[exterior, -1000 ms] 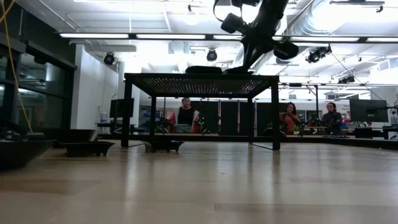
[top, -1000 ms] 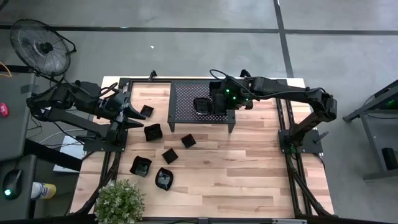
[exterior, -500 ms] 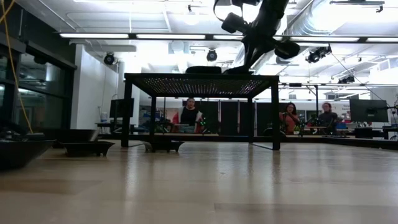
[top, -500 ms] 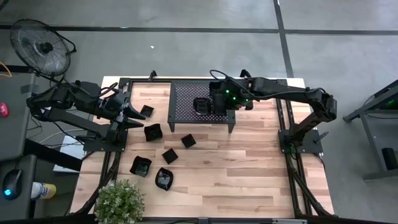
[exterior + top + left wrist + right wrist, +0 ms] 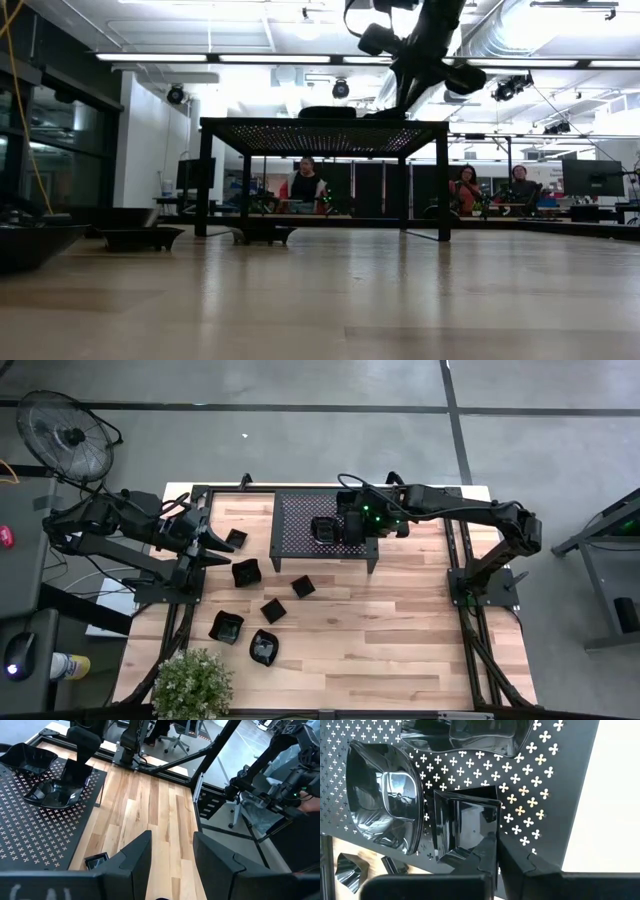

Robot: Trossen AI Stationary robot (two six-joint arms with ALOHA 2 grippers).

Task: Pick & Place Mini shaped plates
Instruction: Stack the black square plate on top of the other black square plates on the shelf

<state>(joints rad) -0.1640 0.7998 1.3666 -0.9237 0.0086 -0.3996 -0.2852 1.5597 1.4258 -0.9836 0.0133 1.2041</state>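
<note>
Several glossy black mini shaped plates lie on the wooden table, among them a square plate [image 5: 303, 586] and a wavy plate [image 5: 264, 647]. More plates sit on the black perforated rack [image 5: 300, 510]: a wavy dish [image 5: 385, 802], another dish [image 5: 485, 735] and a small square plate [image 5: 465, 827]. My right gripper [image 5: 346, 530] [image 5: 497, 847] reaches over the rack, shut on the rim of that square plate, which rests on the rack top. My left gripper [image 5: 215, 545] [image 5: 172, 870] hovers at the table's left side, open with nothing between its fingers.
The rack stands on four legs [image 5: 441, 180] at the back middle of the table. A potted plant [image 5: 192, 685] sits at the front left corner. A fan [image 5: 55, 430] stands off the table. People sit in the room behind [image 5: 305, 185].
Nothing on the table has visibly moved. A person in the room behind has shifted a little.
</note>
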